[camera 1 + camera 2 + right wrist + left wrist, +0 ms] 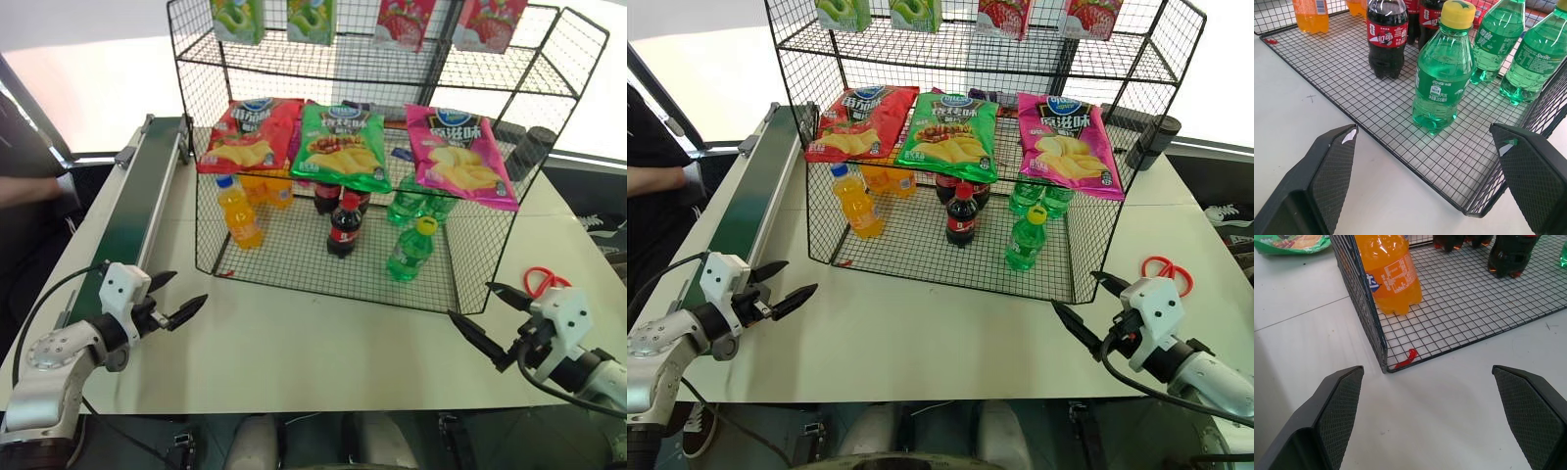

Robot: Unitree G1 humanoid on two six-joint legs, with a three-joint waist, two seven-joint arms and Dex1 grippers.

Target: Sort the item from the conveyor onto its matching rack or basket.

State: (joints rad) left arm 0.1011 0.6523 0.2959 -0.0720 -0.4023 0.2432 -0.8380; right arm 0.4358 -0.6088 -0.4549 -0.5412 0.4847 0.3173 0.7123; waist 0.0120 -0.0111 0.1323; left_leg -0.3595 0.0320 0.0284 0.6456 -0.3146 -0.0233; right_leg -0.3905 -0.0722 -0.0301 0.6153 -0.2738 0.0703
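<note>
Nearest the camera, over the white counter point(294, 343), two end effectors hang with fingers spread wide and nothing between them: the left end effector point(176, 299) by the near end of the conveyor point(137, 211), the right end effector point(487, 320) near the front right corner of the black wire rack point(460, 284). Beside the right one lies one pair of red scissors point(541, 282). Upright on the rack's low basket tier, toward the front, stands the green soda bottle point(410, 250) with its yellow cap (well apart from both end effectors), one cola bottle point(343, 225) beside it and one orange-drink bottle point(238, 211) further left. Behind them stand more bottles, partly hidden: at least one orange, two cola, two green. Above rest three snack bags point(343, 145), and four packs point(313, 20) hang at the top.
</note>
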